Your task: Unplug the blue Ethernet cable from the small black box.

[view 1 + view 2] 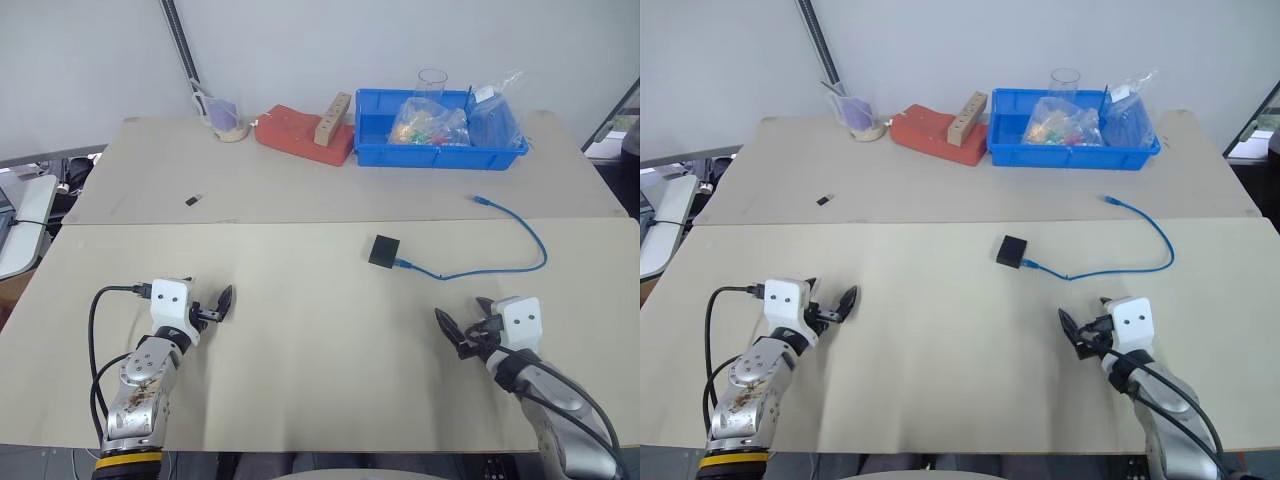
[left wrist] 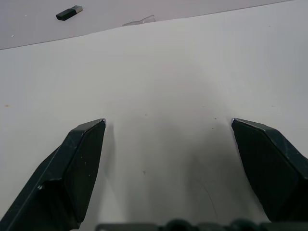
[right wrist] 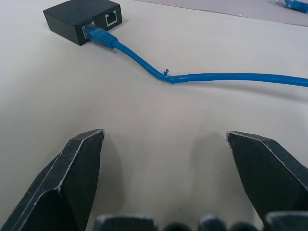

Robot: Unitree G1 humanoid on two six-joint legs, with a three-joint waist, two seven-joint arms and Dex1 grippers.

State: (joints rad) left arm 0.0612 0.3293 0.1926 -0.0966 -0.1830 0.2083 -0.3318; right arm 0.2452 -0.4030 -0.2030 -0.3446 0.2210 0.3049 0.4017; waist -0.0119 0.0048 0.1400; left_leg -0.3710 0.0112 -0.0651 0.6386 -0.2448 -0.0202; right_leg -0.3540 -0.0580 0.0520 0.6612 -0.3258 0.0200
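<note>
Left gripper (image 1: pixel 208 303): fingers spread wide, empty
Right gripper (image 1: pixel 462 331): fingers wide, empty
Blue Ethernet cable (image 1: pixel 500 268): plugged into small black box (image 1: pixel 383 250); no readable writing

Bright-blue Ethernet cable (image 1: pixel 500 262), matte-black box (image 1: pixel 383 250), blue bin (image 1: pixel 440 150), red-orange block (image 1: pixel 300 133), beige table (image 1: pixel 300 330).

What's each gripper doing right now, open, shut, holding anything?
Left gripper: open, holding nothing, over bare table.
Right gripper: open, holding nothing; the blue Ethernet cable is plugged into the small black box, ahead of it.
</note>
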